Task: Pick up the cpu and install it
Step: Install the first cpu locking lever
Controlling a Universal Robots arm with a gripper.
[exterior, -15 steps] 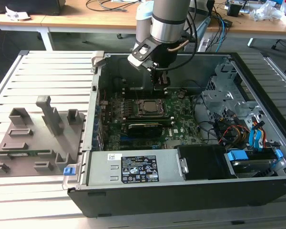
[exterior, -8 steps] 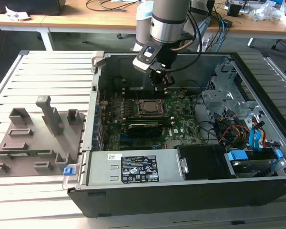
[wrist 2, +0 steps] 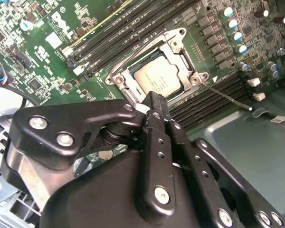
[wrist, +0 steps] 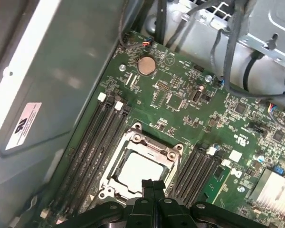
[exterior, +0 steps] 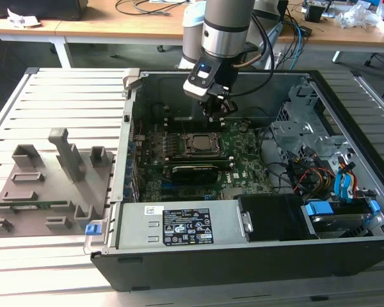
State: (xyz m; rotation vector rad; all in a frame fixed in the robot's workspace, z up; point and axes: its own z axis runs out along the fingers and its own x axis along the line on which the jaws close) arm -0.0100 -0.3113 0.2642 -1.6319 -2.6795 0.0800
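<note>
The cpu (exterior: 198, 144) lies flat in the dark metal-framed socket (exterior: 199, 137) on the green motherboard inside the open computer case. Its pale silver top shows in both wrist views (wrist 2: 159, 78) (wrist: 135, 172), framed by the socket's bracket (wrist: 149, 144). My gripper (exterior: 217, 115) hangs just above the board on the far side of the socket. Its black fingertips (wrist 2: 154, 101) are pressed together with nothing between them, and their ends sit close over the cpu's edge in both wrist views (wrist: 153, 184).
Memory slots (wrist: 92, 142) flank the socket on both sides. A grey plastic tray (exterior: 45, 185) with upright blocks sits outside the case at the exterior view's left. The power supply (exterior: 179, 224), a drive cage (exterior: 307, 128) and cables (exterior: 307, 173) crowd the case.
</note>
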